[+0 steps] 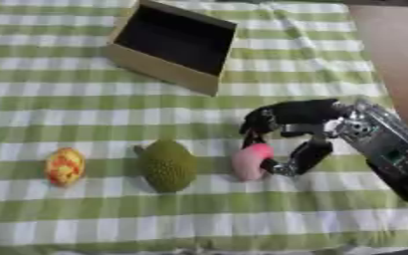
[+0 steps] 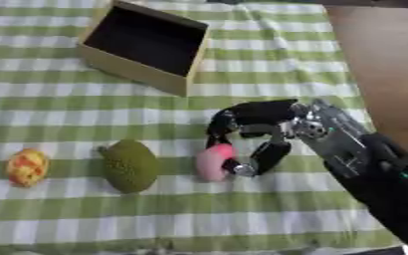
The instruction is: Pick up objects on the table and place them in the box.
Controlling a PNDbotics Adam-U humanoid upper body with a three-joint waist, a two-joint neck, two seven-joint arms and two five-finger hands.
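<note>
The right hand (image 1: 290, 134) curls its fingers and thumb around the pink fruit (image 1: 251, 162) on the table (image 1: 85, 209): the grasp step. Next, lift and carry it to the open box (image 1: 168, 45) beyond.

Three objects lie in a row across the table (image 1: 85, 219) in front of me. The round fruit (image 1: 64, 167) is farthest to my left, the bumpy oval fruit (image 1: 166, 165) sits in the middle, well apart from it, and the small oval object (image 1: 251, 161) lies to the right of that. My right hand (image 1: 296, 124) comes in from the right and reaches over the small oval object, fingers curled down on its far side and thumb against its right side. The box (image 1: 168, 73) stands behind the row, near its middle, well apart from all three.
</note>
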